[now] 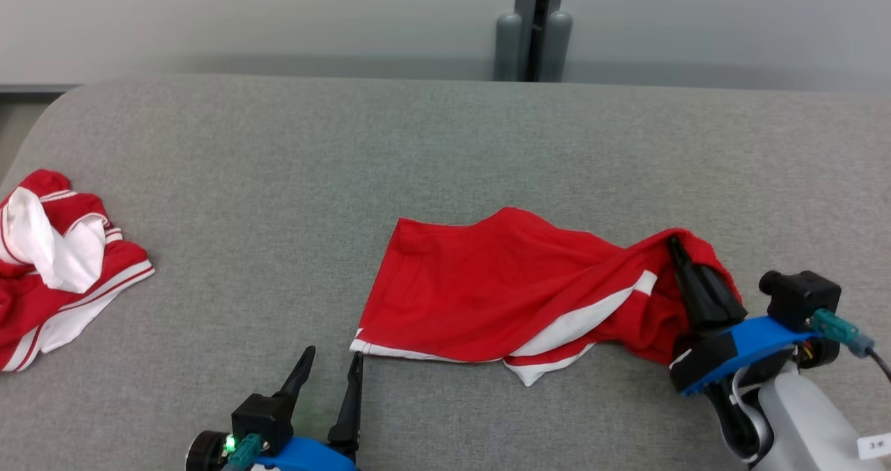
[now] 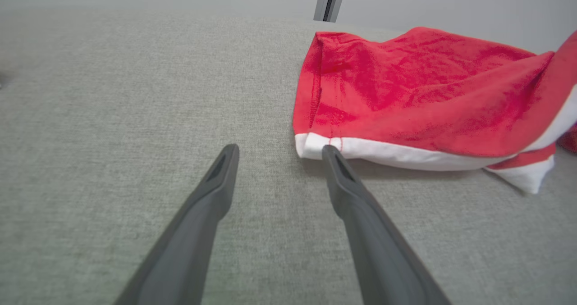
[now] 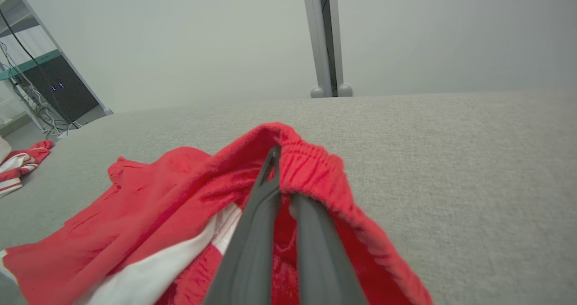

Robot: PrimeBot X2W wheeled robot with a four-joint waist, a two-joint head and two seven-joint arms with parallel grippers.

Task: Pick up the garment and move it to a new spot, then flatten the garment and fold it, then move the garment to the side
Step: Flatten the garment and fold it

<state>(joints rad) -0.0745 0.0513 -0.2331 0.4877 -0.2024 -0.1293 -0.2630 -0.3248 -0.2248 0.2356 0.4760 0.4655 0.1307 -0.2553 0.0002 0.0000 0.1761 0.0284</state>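
The red fabric shorts with white stripes (image 1: 501, 290) lie mid-front on the grey fabric-covered surface (image 1: 418, 144), their right end bunched up where the right gripper (image 1: 674, 248) has its two dark fingers clamped together on the elastic waistband. The left gripper (image 1: 333, 354) holds its fingers wide apart, one tip just beside the shorts' white-hemmed left corner.

Bright, even light, seemingly from overhead; a soft shadow edges the garment (image 2: 405, 93) just beyond the left pincer (image 2: 279, 151). Wrist views blur near their edges.
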